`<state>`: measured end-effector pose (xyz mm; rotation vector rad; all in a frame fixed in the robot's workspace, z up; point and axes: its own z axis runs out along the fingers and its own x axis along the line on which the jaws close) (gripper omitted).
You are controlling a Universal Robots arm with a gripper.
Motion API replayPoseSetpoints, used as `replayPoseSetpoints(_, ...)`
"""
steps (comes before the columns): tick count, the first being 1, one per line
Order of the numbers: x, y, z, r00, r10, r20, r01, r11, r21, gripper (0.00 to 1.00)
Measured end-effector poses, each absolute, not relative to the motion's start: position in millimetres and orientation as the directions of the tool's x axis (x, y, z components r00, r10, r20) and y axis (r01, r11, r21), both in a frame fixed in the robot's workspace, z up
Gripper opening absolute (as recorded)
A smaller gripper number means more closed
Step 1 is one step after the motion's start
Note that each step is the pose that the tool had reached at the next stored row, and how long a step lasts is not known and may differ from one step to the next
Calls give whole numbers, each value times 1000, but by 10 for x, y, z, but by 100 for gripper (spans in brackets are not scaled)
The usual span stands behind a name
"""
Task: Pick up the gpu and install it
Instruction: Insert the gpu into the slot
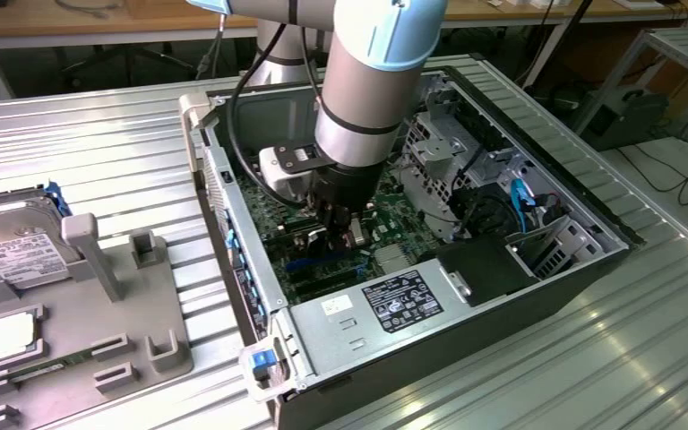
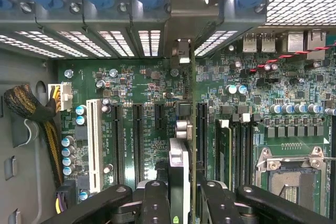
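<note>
Open PC case [image 1: 583, 269] on ribbed surface [image 1: 93, 152], my arm reaching inside. Motherboard [image 2: 142, 93] seen close in wrist view: slots, white slot [image 2: 94, 145]. Gpu [image 2: 185, 145] edge-on, thin dark card, silver bracket end toward case rear, upright over slot. My gripper [image 2: 184, 200] clamped on gpu. Exterior view adds hard drive [image 1: 10, 246] on grey fixture.

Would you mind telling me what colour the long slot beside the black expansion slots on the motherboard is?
White; the long slot shows best in the wrist view.
</note>
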<state>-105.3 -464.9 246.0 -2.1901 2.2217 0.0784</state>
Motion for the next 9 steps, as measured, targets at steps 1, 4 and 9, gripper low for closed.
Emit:
replayPoseSetpoints(1, -1054, -4648, 2458, -15, -999, -50, -1000, 14, 21, 28)
replayPoseSetpoints(4, -1055, -4647, 2442, -15, -999, -50, -1000, 14, 21, 28)
replayPoseSetpoints(9, -1057, -4646, 2410, -15, -999, -50, -1000, 14, 24, 28)
